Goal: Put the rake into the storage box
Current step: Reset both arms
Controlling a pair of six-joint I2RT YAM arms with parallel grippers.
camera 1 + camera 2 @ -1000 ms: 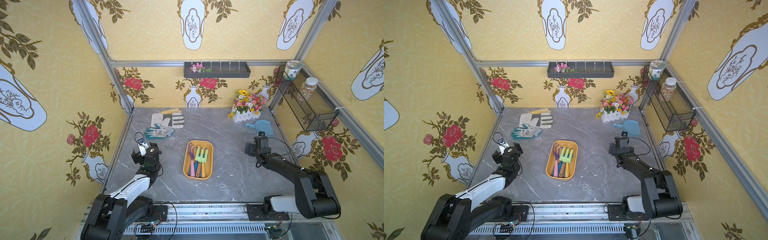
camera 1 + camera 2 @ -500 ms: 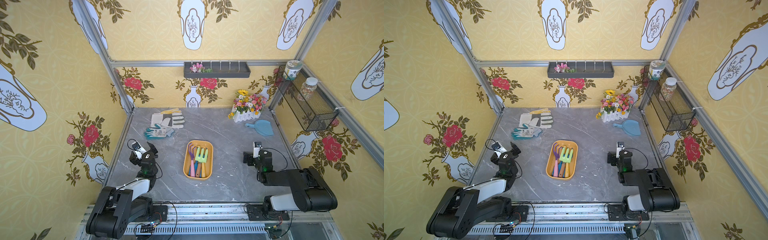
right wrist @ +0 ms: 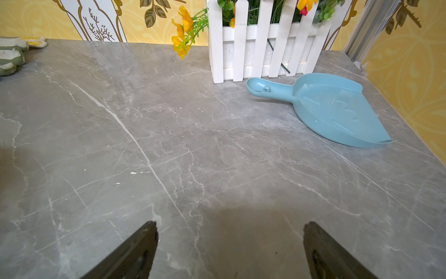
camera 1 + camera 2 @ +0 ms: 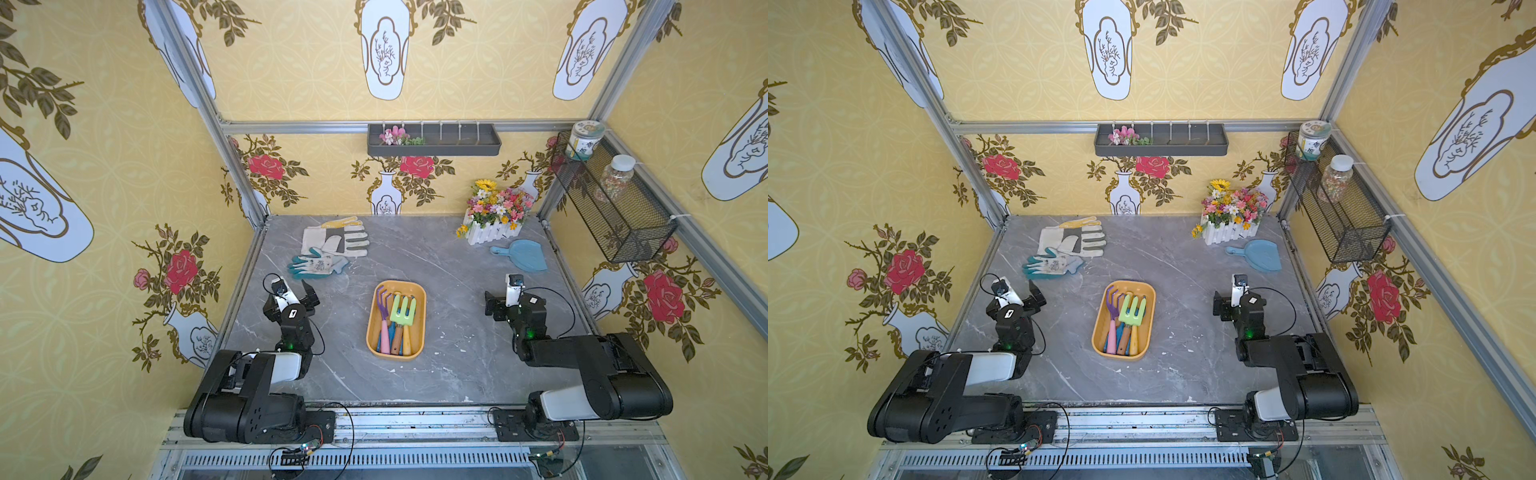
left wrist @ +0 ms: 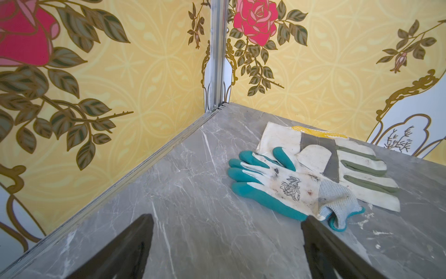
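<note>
Already, the purple-headed rake (image 4: 383,305) lies inside the yellow-orange storage box (image 4: 419,332) at the middle of the surface (image 4: 457,291), beside a green fork (image 4: 404,311) (handles toward the robot). The left gripper (image 5: 227,217) and right gripper (image 3: 230,224) stand wide apart, empty. A wall-mounted grey tray (image 4: 457,143) holds pink flowers (image 4: 392,135); a mesh basket (image 4: 623,216) holds two jars (image 4: 584,139).
</note>
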